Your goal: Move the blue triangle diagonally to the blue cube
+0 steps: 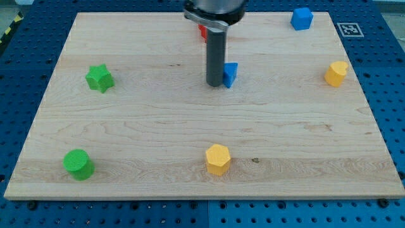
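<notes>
The blue triangle lies on the wooden board, a little above the middle. My tip stands right against the triangle's left side, touching or nearly touching it. The rod hides part of the triangle's left edge. The blue cube sits near the board's top right corner, well up and to the right of the triangle.
A red block peeks out behind the rod at the top. A green star is at the left, a green cylinder at the bottom left. A yellow hexagon is at bottom centre, another yellow block at the right.
</notes>
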Robot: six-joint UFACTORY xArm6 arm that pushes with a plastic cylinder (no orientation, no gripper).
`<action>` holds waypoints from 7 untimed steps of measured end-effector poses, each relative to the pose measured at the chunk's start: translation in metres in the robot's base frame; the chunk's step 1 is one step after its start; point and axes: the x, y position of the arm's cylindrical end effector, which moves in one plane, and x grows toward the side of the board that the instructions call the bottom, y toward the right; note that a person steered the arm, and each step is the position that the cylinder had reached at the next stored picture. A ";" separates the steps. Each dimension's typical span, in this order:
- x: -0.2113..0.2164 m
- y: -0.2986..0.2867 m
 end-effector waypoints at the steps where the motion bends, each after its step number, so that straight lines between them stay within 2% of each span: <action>1: -0.035 0.003; 2: -0.053 0.005; 3: -0.054 0.041; 7: -0.109 0.228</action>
